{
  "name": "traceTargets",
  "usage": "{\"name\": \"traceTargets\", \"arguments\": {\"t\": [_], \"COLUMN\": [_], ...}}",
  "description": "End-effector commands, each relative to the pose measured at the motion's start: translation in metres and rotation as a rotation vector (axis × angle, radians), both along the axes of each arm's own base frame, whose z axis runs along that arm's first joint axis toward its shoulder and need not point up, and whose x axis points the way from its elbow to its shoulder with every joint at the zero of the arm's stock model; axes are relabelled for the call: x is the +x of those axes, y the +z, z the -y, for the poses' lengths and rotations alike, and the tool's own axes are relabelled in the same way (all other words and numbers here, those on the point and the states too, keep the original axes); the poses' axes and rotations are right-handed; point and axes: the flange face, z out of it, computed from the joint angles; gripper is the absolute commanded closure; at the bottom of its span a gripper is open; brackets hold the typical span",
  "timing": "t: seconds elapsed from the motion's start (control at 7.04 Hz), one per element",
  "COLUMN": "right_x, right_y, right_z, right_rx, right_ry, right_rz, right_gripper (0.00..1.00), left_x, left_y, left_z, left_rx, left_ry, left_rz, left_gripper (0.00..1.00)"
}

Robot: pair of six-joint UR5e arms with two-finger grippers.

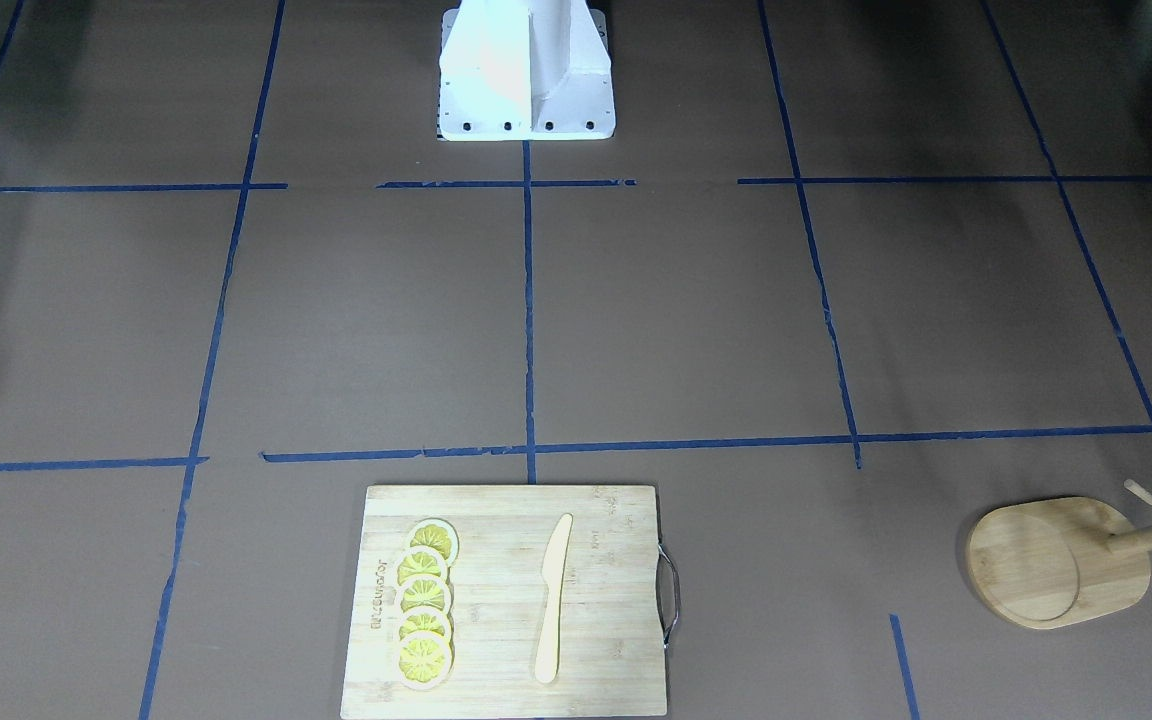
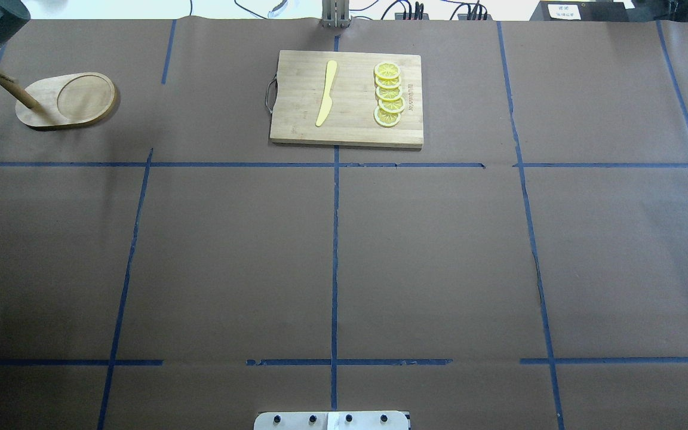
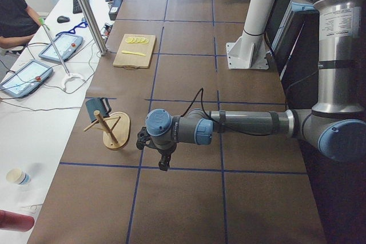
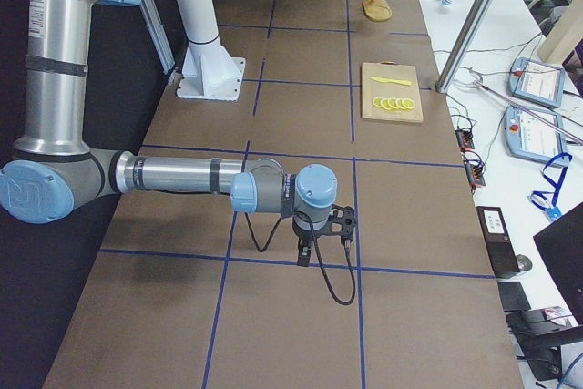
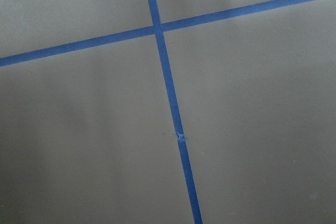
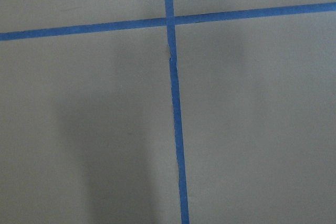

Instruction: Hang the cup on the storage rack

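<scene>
Cup hangs up on a peg of the storage rack, at the table's far left corner from the robot, apart from both tools. We see the left tool only from the side, pointing down over a blue tape line near the rack's base; it is wide open. Right tool is the same story: side view only, pointing down by a tape crossing, wide open, well apart from the rack. Both arms reach out level and low over the table. Under each wrist we see brown table and tape. Cutting board lies mid far edge, with wooden knife and a row of lemon slices on it.
</scene>
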Motion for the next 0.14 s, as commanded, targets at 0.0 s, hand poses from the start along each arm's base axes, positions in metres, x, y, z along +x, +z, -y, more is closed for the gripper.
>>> {"name": "traceTargets", "arguments": {"t": [0.0], "right_x": [-0.0001], "right_y": [0.0017], "right_z": [-0.0002], "right_rx": [-0.008], "right_ry": [0.004], "right_rz": [0.0], "right_gripper": [0.0], "left_x": [-0.0022], "left_y": [-0.019], "left_z": [0.0003], "left_rx": [0.038], "left_ry": [-0.005], "left_rz": [-0.001], "left_gripper": [0.0]}}
